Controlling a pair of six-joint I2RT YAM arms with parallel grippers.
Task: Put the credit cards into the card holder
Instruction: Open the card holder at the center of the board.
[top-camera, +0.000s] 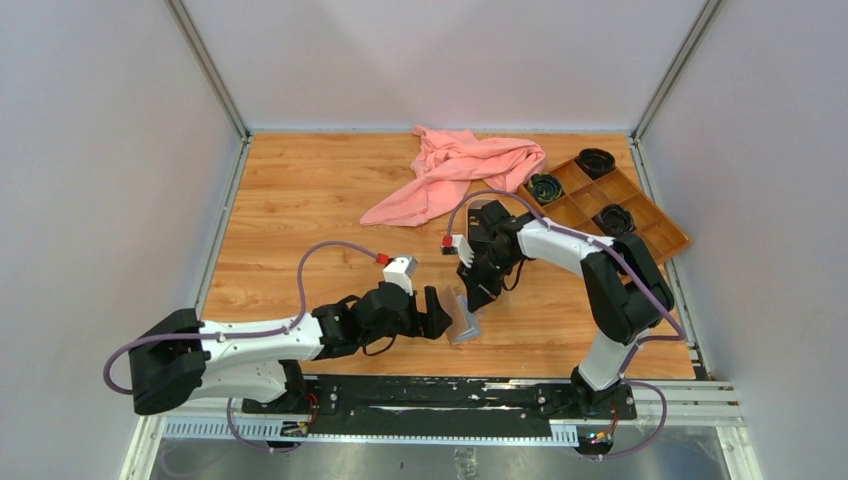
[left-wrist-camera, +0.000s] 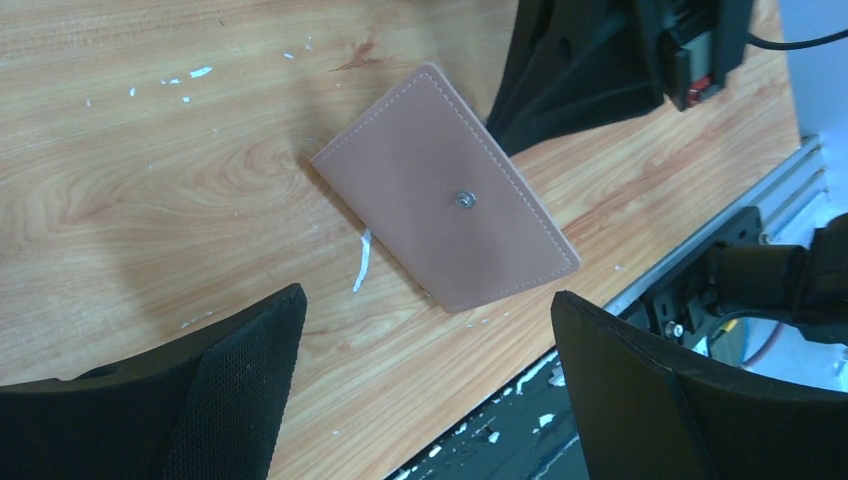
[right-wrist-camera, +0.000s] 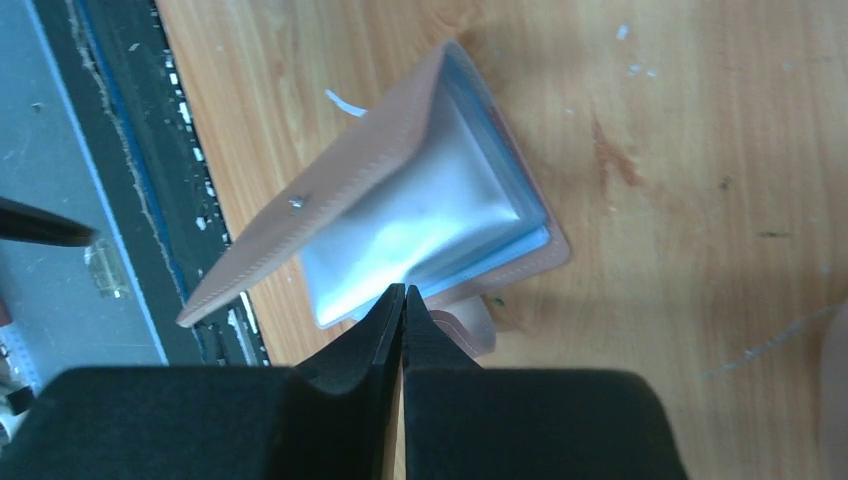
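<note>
The card holder (top-camera: 464, 322) is a pinkish-tan wallet lying near the table's front edge, partly open. In the left wrist view its stitched outer cover (left-wrist-camera: 440, 190) with a snap stud faces up. The right wrist view shows its grey-blue sleeves (right-wrist-camera: 420, 200) under a raised flap (right-wrist-camera: 300, 230). My left gripper (top-camera: 440, 315) (left-wrist-camera: 428, 297) stands wide open just left of the holder, touching nothing. My right gripper (top-camera: 478, 295) (right-wrist-camera: 403, 290) is shut, its tips at the sleeves' near edge; I cannot tell whether a sleeve is pinched between them. No credit cards are in view.
A crumpled pink cloth (top-camera: 455, 170) lies at the back middle. A brown compartment tray (top-camera: 660, 235) with three dark round objects sits at the back right. The black base rail (top-camera: 440, 395) runs just in front of the holder along the table's front edge.
</note>
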